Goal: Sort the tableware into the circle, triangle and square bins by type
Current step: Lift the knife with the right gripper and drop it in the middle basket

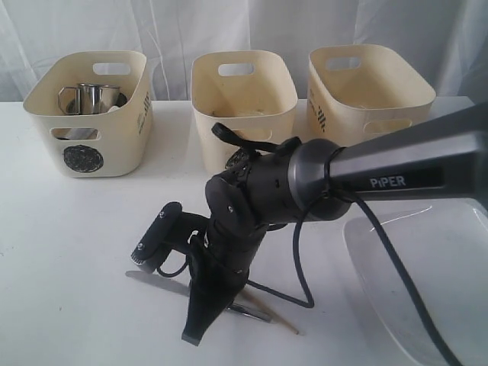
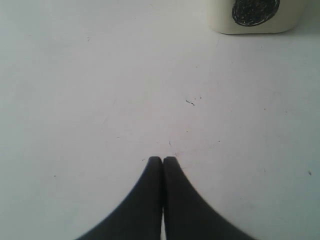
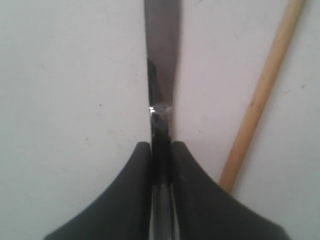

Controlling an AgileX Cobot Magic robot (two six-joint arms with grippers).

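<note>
The left claw (image 2: 162, 160) has its two fingers pressed together with nothing between them. It is above the bare white worktop (image 2: 75, 100). At the back left stands a cream bin (image 1: 46, 114) with a black circle (image 1: 82, 158) drawn on it. A shiny steel mug sits inside.

Next comes the middle bin (image 1: 244, 107). The arm hides its front, and I cannot tell what is in it. In front of it, the right claw (image 1: 194, 332) points down at the worktop and is clamped on the steel knife (image 1: 156, 280). The knife's blade sticks out to the left along the worktop. A wooden chopstick (image 1: 278, 320) lies just beside the knife, on its right.

The right arm (image 1: 427, 160) has "PiPER" written on it in white letters. Behind it is the third bin (image 1: 381, 95), and I cannot tell what is in it either. A big white plate (image 1: 427, 267) lies at the right edge.
</note>
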